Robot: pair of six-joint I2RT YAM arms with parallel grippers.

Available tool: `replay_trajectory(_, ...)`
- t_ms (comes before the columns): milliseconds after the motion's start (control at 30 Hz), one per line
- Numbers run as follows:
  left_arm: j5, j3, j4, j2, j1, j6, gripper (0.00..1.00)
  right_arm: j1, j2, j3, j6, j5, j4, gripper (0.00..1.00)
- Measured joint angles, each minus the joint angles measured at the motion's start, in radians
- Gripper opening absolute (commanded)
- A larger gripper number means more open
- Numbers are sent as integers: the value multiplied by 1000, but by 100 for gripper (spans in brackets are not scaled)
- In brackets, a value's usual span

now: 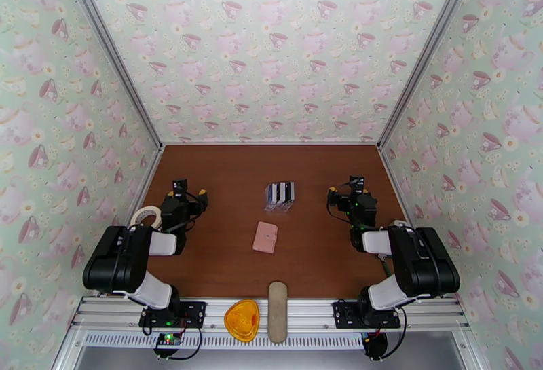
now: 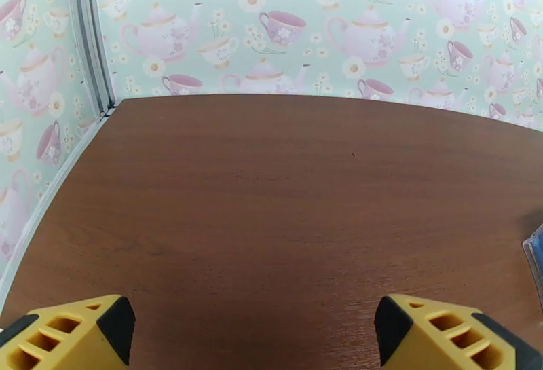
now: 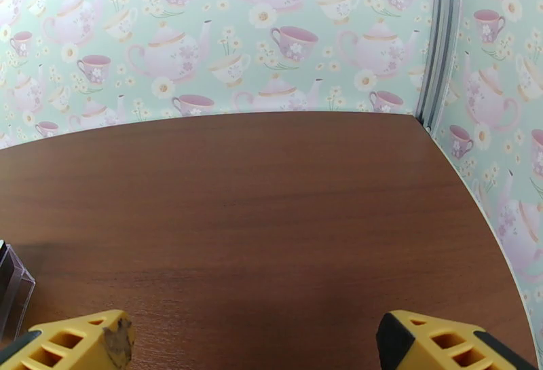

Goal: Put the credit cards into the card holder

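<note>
Credit cards (image 1: pixel 279 192) stand as a left-to-right row of dark and light stripes in a clear rack (image 1: pixel 278 207) at mid-table; their number is too small to read. Card holder (image 1: pixel 265 237), closed, lies flat just nearer the arms, long axis near-to-far, slightly tilted. The rack's corner is cut off at the right wrist view's left edge. Left gripper (image 2: pixel 254 330) and right gripper (image 3: pixel 254 337) gape wide over bare table (image 1: pixel 224 168).

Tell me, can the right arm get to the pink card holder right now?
Probably yes. The card holder lies flat on the table, with bare wood between it and the right gripper, whose jaws stand open. The cards in their clear rack sit farther back, out of the path.
</note>
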Motion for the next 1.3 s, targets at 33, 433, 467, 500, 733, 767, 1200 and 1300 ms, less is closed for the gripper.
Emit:
replay_trajectory(33, 6, 0, 0, 0, 0, 0, 100, 0, 0, 0, 0, 0, 0, 100)
replay_trajectory(433, 35, 0, 0, 0, 6, 0, 100, 0, 0, 0, 0, 0, 0, 100)
replay_trajectory(467, 43, 0, 1, 0, 10, 0, 100, 0, 0, 0, 0, 0, 0, 100)
replay_trajectory(500, 51, 0, 5, 0, 16, -2, 100, 0, 0, 0, 0, 0, 0, 100)
replay_trajectory(733, 109, -15, 40, 0, 50, -19, 100, 0, 0, 0, 0, 0, 0, 100)
replay_trajectory(767, 115, -16, 42, 0, 51, -19, 100, 0, 0, 0, 0, 0, 0, 100)
replay_trajectory(1200, 131, -32, 54, -23, 50, -23, 100, 0, 0, 0, 0, 0, 0, 100)
replay_trajectory(1300, 105, -47, -13, -135, 24, -15, 100, 1, -25, 0, 3, 13, -27, 100)
